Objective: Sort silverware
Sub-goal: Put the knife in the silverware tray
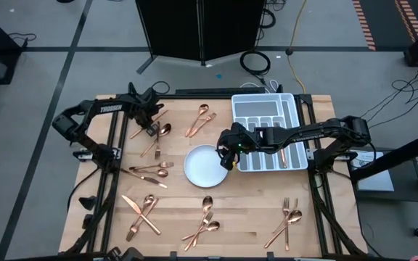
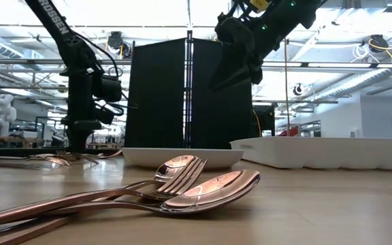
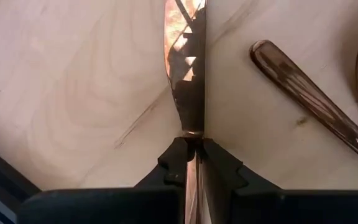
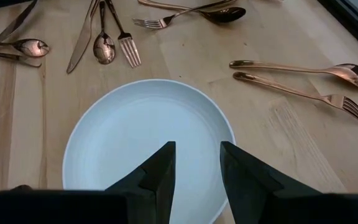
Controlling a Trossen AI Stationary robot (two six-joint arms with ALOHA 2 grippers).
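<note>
Sorting looks barely begun: white divided tray (image 1: 265, 133) at far right shows maybe one copper piece in a right-hand slot, hard to confirm, while the rest of the silverware (image 1: 142, 215) lies scattered over the wooden table (image 1: 249, 217) in clusters, i.e. far left, far centre, mid left, near left, near centre, near right. Round white plate (image 1: 202, 165) sits mid-table, nothing on it. So nearly all left to do. Left gripper (image 3: 191, 163) is down at table level at the far-left cluster, fingers pinched tight on a knife (image 3: 188, 68) w/ the blade running out ahead of them flat on the wood; another handle (image 3: 309, 96) lies just beside, not touching. Right gripper (image 4: 197, 171) hangs above the plate's right edge, arm stretched in over the tray, fingers parted, holding nothing.
</note>
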